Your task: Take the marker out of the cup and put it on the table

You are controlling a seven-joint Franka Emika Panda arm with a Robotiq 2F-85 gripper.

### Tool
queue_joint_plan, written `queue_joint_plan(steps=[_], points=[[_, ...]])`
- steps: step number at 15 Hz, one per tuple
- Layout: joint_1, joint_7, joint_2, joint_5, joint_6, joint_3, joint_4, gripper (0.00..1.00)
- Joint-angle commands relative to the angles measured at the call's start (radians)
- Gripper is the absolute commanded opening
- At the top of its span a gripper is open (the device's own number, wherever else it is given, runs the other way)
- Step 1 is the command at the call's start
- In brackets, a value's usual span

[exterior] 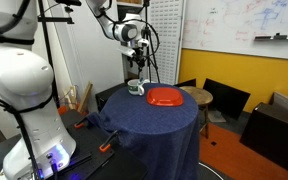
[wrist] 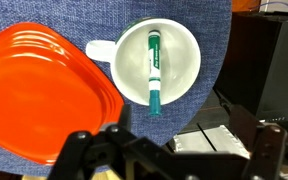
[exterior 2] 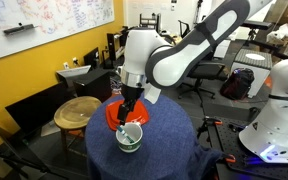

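The white cup [wrist: 156, 58] stands on the navy table [wrist: 44, 20], handle towards the red plate. The marker [wrist: 153, 70], white with green ends, rests in the cup with its lower green tip sticking out over the rim. My gripper [wrist: 174, 148] hangs above the cup, open and empty, with its fingers at the bottom of the wrist view. In both exterior views the gripper [exterior: 136, 70] [exterior 2: 130, 108] is just over the cup [exterior: 136, 89] [exterior 2: 129, 138], near the edge of the table [exterior: 154, 125] [exterior 2: 164, 150].
A flat red plate [wrist: 44, 90] [exterior: 165, 97] [exterior 2: 111, 115] lies right beside the cup. A round wooden stool [exterior: 196, 95] [exterior 2: 79, 110] stands next to the table. A dark box [wrist: 269, 60] sits past the table edge.
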Motion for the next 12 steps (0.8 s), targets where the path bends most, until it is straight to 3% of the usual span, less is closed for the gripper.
queue_joint_plan(steps=[1,12], points=[[0.019,0.073,0.066,-0.032,0.049,-0.009,0.044,1.00],[0.046,0.099,0.183,-0.047,0.132,-0.034,0.090,1.00]])
